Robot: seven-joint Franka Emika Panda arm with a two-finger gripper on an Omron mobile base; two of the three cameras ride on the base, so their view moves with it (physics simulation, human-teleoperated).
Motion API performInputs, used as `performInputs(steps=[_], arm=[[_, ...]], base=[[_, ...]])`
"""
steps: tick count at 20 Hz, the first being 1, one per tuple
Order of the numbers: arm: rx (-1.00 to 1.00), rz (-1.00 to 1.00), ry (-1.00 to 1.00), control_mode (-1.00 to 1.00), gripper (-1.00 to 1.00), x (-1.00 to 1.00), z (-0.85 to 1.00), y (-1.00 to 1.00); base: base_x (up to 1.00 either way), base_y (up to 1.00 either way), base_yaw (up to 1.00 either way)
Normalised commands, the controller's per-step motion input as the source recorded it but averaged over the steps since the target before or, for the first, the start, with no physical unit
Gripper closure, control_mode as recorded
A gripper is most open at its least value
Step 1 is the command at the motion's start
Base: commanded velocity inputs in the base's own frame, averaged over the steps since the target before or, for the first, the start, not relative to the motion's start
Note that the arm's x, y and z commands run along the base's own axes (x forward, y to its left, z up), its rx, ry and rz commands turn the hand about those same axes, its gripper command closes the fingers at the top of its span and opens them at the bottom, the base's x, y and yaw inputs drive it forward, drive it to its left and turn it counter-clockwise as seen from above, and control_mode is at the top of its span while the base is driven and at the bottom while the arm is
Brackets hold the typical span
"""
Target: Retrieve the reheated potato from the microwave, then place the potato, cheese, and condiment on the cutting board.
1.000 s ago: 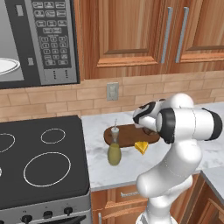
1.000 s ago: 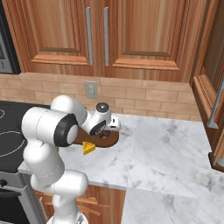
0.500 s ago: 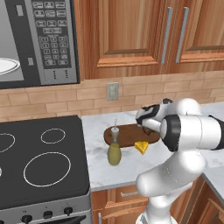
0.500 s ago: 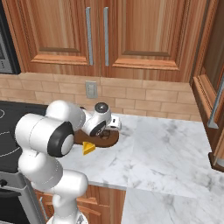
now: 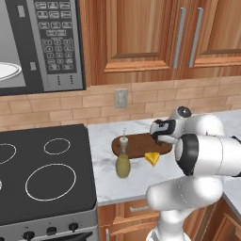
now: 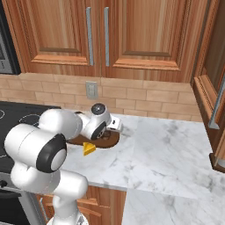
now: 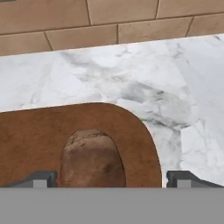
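Note:
The potato lies on the right end of the brown oval cutting board, between the two spread fingertips of my gripper, which is open and just above it. In the left base view the gripper hovers over the board and hides the potato. The yellow cheese wedge rests at the board's front edge. The olive condiment bottle stands on the counter just in front of the board's left end. The microwave hangs at the upper left.
A white plate sits inside the microwave. A black cooktop lies left of the counter. Bare marble counter stretches to the right of the board and cheese. A brick wall with an outlet stands behind.
The arm's elbow has sunk lower while the gripper has stayed over the board's right end. The jaws have spread slightly wider.

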Motion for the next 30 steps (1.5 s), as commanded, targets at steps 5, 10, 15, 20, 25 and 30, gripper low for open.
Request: performInputs(steps=[5,10,15,20,25,30], arm=[[0.0,-0.11,-0.01,-1.0,-1.0,-0.34,0.43,-0.01],[0.0,-0.02,0.0,-1.0,-1.0,-0.37,0.45,0.0],[0.01,0.01,0.0,-1.0,-1.0,-0.41,0.46,0.0],[0.03,0.05,0.0,-1.0,-1.0,-0.47,0.41,0.01],[0.02,0.12,0.02,-1.0,-1.0,-0.43,0.33,0.18],[0.0,0.15,0.0,-1.0,-1.0,-0.41,0.25,0.33]], base=[[0.0,0.0,0.0],[0.0,0.0,0.0],[0.0,0.0,0.0],[0.0,0.0,0.0],[0.0,0.0,0.0],[0.0,0.0,0.0]])
